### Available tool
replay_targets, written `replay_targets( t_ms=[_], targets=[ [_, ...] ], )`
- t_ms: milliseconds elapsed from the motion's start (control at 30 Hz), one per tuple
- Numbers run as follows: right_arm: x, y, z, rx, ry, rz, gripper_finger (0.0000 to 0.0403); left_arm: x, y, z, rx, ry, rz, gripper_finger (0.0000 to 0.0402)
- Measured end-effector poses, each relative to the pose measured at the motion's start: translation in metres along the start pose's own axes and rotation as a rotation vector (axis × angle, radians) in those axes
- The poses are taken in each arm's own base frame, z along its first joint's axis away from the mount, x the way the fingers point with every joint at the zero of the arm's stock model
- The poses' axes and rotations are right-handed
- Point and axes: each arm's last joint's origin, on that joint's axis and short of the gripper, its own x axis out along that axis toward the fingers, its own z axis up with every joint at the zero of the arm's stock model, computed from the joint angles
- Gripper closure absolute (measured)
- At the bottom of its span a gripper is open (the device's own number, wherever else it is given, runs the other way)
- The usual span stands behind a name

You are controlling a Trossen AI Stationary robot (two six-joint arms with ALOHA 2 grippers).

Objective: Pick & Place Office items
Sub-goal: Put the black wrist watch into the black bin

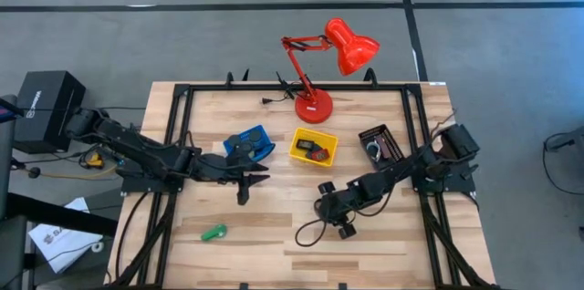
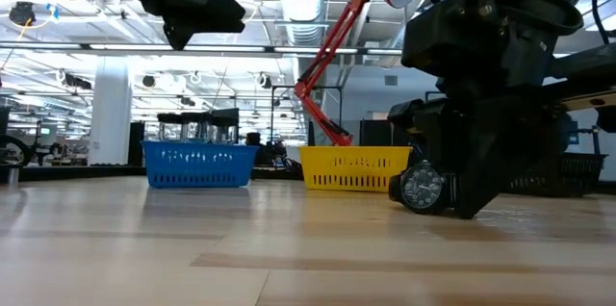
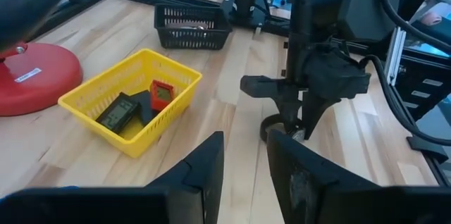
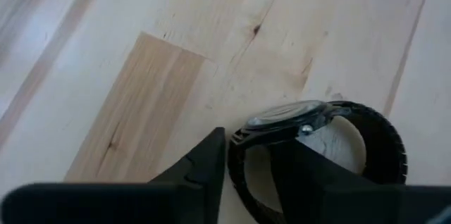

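Note:
A black wristwatch (image 4: 282, 116) lies on its side on the wooden table, its strap closed in a loop and its face (image 2: 422, 188) turned toward the near edge. My right gripper (image 4: 254, 171) comes down on it from above, open, with one finger outside the loop and one inside. My left gripper (image 3: 246, 171) hovers open and holds nothing near the blue tray (image 1: 249, 142). A green clip (image 1: 214, 232) lies flat at the near left. The yellow tray (image 3: 91, 108) holds a red rectangle (image 3: 161, 94) and a dark block (image 3: 116, 115). My right gripper's outer finger (image 4: 208, 164) lies against the outside of the watch's strap (image 4: 238, 164), just beside the case. The inner finger (image 4: 310, 175) stands within the loop, and a strip of table shows between it and the strap. The watch rests on the table.
A red desk lamp (image 1: 315, 106) stands at the far middle of the table. A black tray (image 1: 381, 142) sits at the far right beside the yellow tray (image 1: 313, 147). A black frame (image 1: 178, 98) runs round the table.

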Motion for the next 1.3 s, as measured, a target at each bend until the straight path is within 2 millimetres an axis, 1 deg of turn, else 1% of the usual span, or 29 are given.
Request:
replay_targets(
  t_ms=[333, 400, 500, 567, 700, 767, 867, 967, 1100, 1200, 1300],
  targets=[
    [0.001, -0.001, 0.007, 0.051, -0.088, -0.035, 0.039, 0.0, 0.0, 0.0, -0.001, -0.003, -0.001, 0.0298],
    [0.001, -0.001, 0.009, 0.051, -0.111, -0.036, 0.0395, 0.0, 0.0, 0.0, -0.001, -0.004, -0.001, 0.0298],
    [0.0, -0.002, 0.014, 0.076, -0.151, -0.055, 0.0387, 0.0, 0.0, 0.0, -0.001, -0.004, -0.001, 0.0298],
    [-0.001, -0.002, 0.016, 0.08, -0.146, -0.074, 0.0386, 0.0, 0.0, 0.0, -0.001, -0.004, -0.001, 0.0298],
    [-0.011, -0.003, 0.025, 0.08, -0.128, -0.122, 0.0396, 0.0, 0.0, 0.0, -0.001, -0.003, -0.001, 0.0298],
    [-0.021, -0.004, 0.027, 0.076, -0.1, -0.171, 0.0396, 0.0, 0.0, 0.0, -0.001, -0.004, -0.001, 0.0298],
    [-0.041, -0.005, 0.03, 0.076, -0.105, -0.219, 0.0389, 0.0, 0.0, 0.0, -0.001, -0.004, -0.001, 0.0298],
    [-0.066, -0.005, 0.035, 0.062, -0.146, -0.225, 0.0387, 0.0, 0.0, 0.001, -0.002, -0.005, -0.002, 0.0298],
    [-0.103, -0.004, 0.038, 0.045, -0.236, -0.238, 0.0397, 0.0, 0.0, 0.001, -0.003, -0.006, -0.002, 0.0298],
    [-0.123, -0.004, 0.029, 0.026, -0.263, -0.244, 0.0396, 0.0, 0.0, 0.001, -0.005, -0.011, -0.004, 0.0298],
    [-0.136, -0.006, 0.01, 0.013, -0.24, -0.254, 0.0387, 0.0, 0.0, 0.001, -0.005, -0.011, -0.004, 0.0298]
  ],
)
